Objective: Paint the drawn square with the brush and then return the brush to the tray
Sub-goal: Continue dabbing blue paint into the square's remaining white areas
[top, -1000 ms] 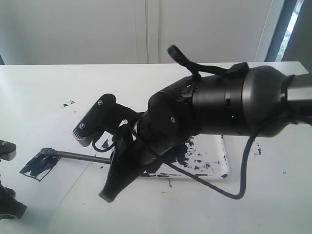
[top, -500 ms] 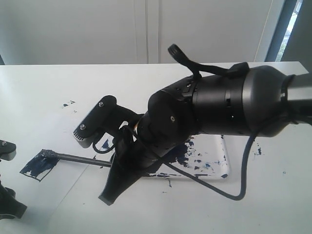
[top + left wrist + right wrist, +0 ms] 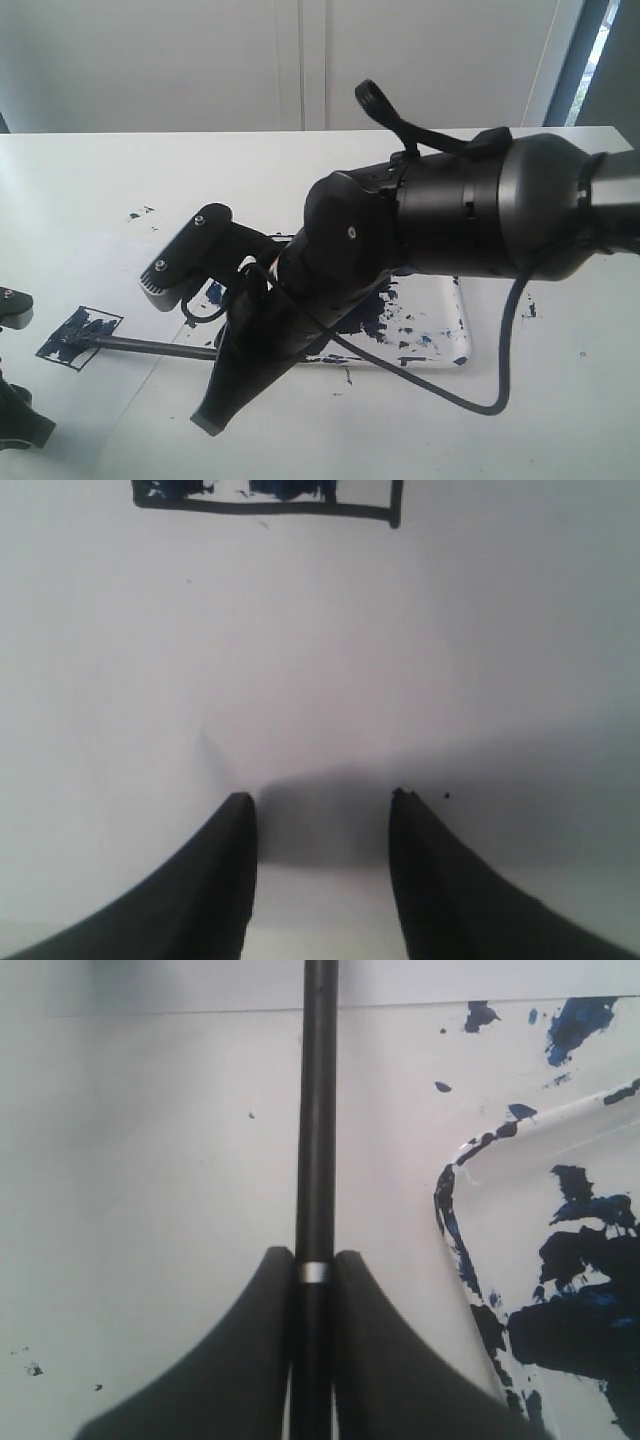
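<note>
The right arm [image 3: 470, 210] fills the centre and right of the exterior view, covering most of the tray [image 3: 445, 345]. The brush [image 3: 150, 347] bars the lower left, its tip on the drawn square [image 3: 80, 337] — the left gripper [image 3: 320, 810] stands just beside it at the frame edge. Only the table [image 3: 120, 170] lies open, upper left and bottom right.
</note>
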You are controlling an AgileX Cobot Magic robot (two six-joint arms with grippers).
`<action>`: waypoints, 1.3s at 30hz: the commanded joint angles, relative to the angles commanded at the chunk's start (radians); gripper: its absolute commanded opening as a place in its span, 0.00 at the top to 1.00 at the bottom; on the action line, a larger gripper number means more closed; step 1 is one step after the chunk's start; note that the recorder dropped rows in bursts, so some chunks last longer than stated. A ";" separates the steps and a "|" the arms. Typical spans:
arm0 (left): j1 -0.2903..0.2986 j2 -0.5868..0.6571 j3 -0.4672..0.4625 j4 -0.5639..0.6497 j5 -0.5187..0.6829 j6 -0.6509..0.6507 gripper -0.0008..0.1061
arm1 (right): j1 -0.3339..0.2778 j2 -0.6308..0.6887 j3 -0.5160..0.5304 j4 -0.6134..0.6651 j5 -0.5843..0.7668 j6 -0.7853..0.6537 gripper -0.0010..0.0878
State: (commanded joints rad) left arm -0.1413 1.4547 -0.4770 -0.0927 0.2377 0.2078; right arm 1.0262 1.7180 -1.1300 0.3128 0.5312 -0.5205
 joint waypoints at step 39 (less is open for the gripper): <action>0.000 0.000 0.000 0.000 -0.008 0.003 0.55 | 0.009 -0.113 0.003 -0.067 0.156 0.098 0.99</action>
State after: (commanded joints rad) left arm -0.1413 1.4547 -0.4770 -0.0927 0.2297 0.2105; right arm 1.0355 1.6047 -1.1266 0.2454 0.6868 -0.4221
